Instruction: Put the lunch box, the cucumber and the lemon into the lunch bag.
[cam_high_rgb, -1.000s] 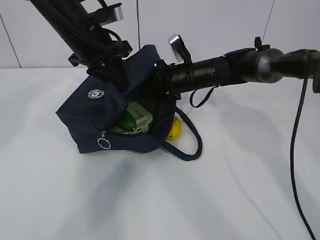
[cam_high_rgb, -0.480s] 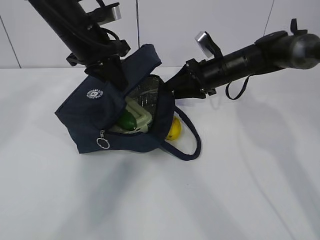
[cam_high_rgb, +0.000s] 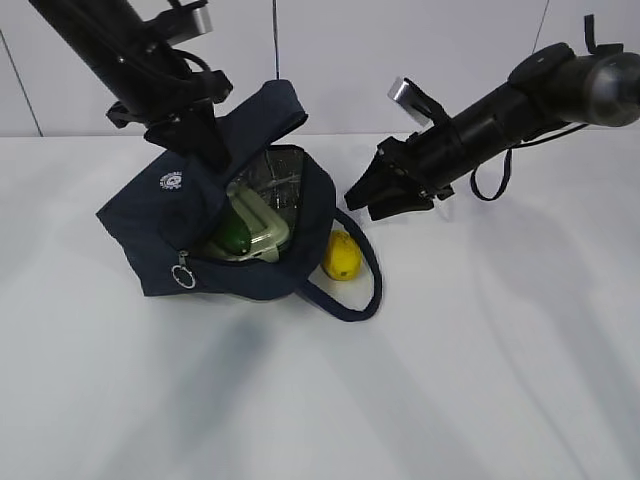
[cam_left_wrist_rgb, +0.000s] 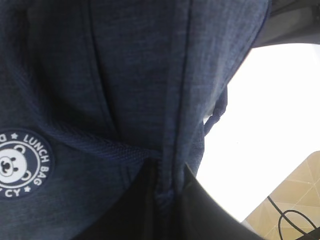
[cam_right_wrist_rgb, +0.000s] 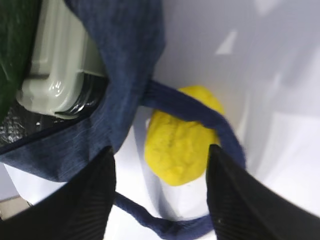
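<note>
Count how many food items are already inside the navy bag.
2: the sage-lidded clear lunch box and dark green cucumber lie inside the navy fabric lunch bag; the yellow lemon sits outside, within the handle loop.

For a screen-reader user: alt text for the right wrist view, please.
A yellow lemon lies on the white table outside the navy lunch bag, a handle loop crossing it, framed by the open right gripper. The pale green lunch box sits inside the bag.
</note>
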